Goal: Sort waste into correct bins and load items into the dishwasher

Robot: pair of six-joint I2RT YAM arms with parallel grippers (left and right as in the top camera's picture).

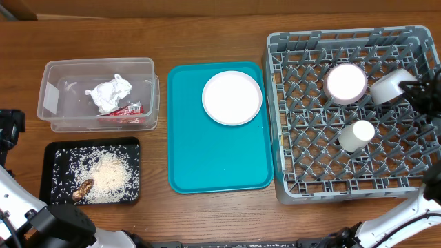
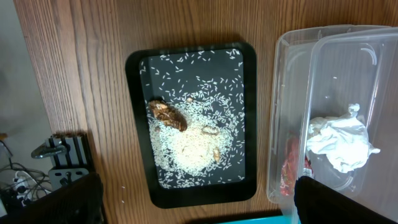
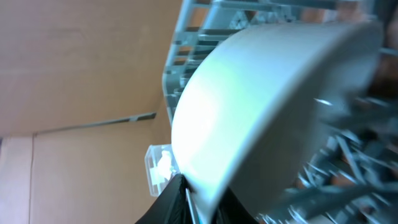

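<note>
My right gripper (image 1: 415, 91) is shut on the rim of a white bowl (image 1: 388, 86) and holds it tilted over the far right of the grey dish rack (image 1: 289, 124). In the right wrist view the bowl (image 3: 261, 93) fills the frame, with its rim between my fingers (image 3: 186, 194). A white bowl (image 1: 346, 83) and a white cup (image 1: 356, 135) stand in the rack. A white plate (image 1: 232, 97) lies on the teal tray (image 1: 213, 158). My left gripper (image 2: 199, 208) is open and empty above the black tray (image 2: 140, 124) of rice.
A clear plastic bin (image 1: 62, 83) at the far left holds crumpled white paper (image 1: 109, 92) and a red wrapper (image 1: 125, 110). The black tray (image 1: 48, 172) in front of it holds rice and a brown food scrap (image 1: 84, 187). Cardboard lines the table's far edge.
</note>
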